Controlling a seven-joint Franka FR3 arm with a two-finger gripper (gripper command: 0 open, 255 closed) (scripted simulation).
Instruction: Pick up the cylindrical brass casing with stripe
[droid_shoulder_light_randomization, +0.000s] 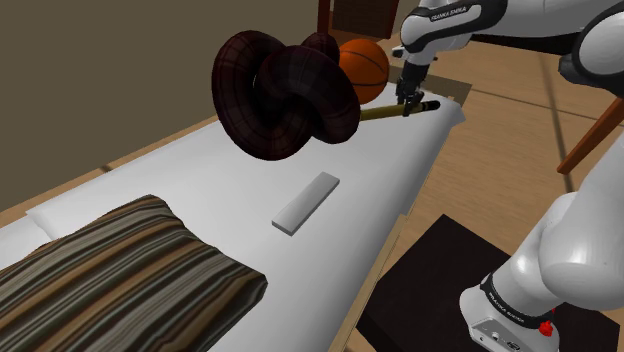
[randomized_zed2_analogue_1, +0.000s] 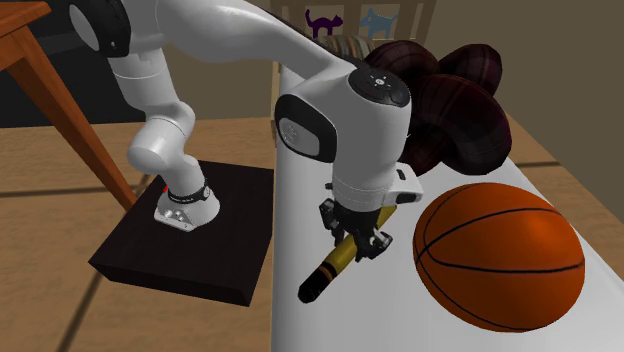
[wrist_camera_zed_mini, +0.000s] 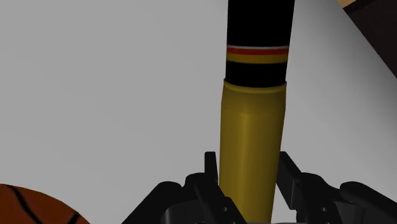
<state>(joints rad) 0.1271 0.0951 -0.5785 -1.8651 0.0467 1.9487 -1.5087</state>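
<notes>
I see the gripper (droid_shoulder_light_randomization: 410, 103) (randomized_zed2_analogue_1: 355, 243) (wrist_camera_zed_mini: 248, 184) closed narrowly on the brass casing (droid_shoulder_light_randomization: 383, 113) (randomized_zed2_analogue_1: 330, 268) (wrist_camera_zed_mini: 251, 127), a finger pressed to each side of its golden body; the black end with the red and yellow stripe points away from the palm. In the second exterior view the casing slants with the black tip lowest, over the white bed sheet (droid_shoulder_light_randomization: 200, 190) (randomized_zed2_analogue_1: 290, 330) (wrist_camera_zed_mini: 95, 95) near the corner; whether it touches the sheet I cannot tell. The basketball (droid_shoulder_light_randomization: 363, 68) (randomized_zed2_analogue_1: 500, 255) (wrist_camera_zed_mini: 32, 207) sits just beside it; the dark plaid knot cushion (droid_shoulder_light_randomization: 280, 95) (randomized_zed2_analogue_1: 450, 110) lies beyond the ball. In the shoulder view a flat grey slab (droid_shoulder_light_randomization: 307, 202) rests mid-bed, apart from a striped pillow (droid_shoulder_light_randomization: 110, 275).
</notes>
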